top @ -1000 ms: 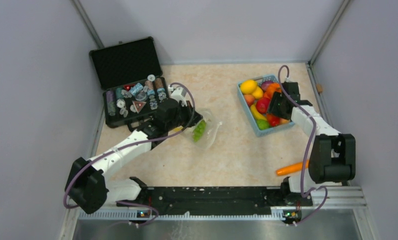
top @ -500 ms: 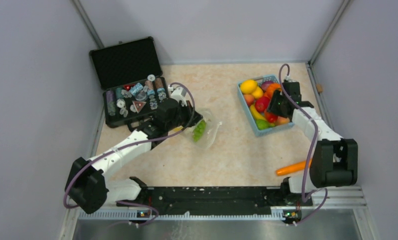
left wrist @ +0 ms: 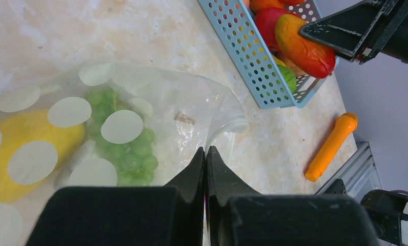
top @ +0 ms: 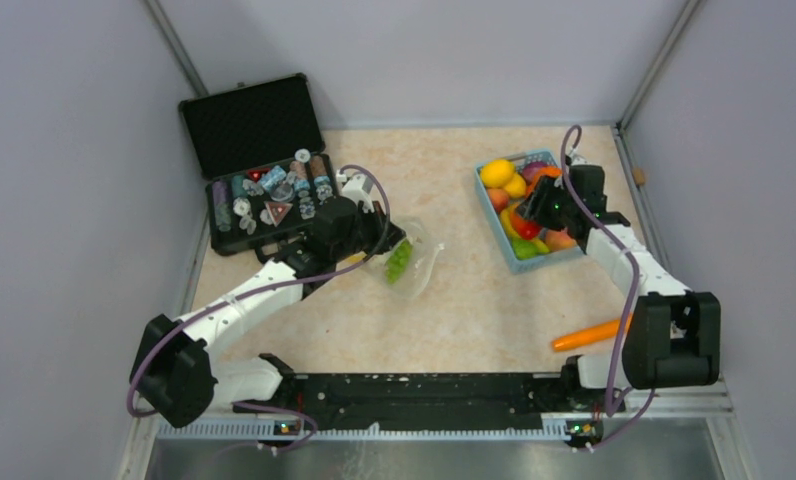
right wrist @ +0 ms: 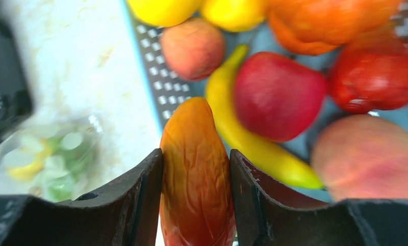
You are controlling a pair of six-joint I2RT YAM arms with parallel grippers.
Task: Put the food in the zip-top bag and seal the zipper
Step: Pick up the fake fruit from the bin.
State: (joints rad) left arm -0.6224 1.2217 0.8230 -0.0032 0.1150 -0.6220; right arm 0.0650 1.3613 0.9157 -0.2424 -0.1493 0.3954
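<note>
— Left arm first. What did you record?

— The left gripper had its jaws pressed together, pinching the clear film at the mouth of the zip-top bag. The bag was held up by its mouth over the worktop, left of the middle and near the black case, which stood open at the far left corner.

— Contents?

— A bunch of green grapes and a yellow fruit, side by side inside the bag.

— And the right arm?

— The right gripper had its jaws partly spread and clamped on an orange-red fruit, one finger on each flank. It held the fruit over the light-blue basket, toward the far right corner of the worktop. A red apple, a banana and other pieces lay in the basket below it.

— Anything loose?

— One orange carrot lay by the worktop's right edge, well apart from the bag.
</note>
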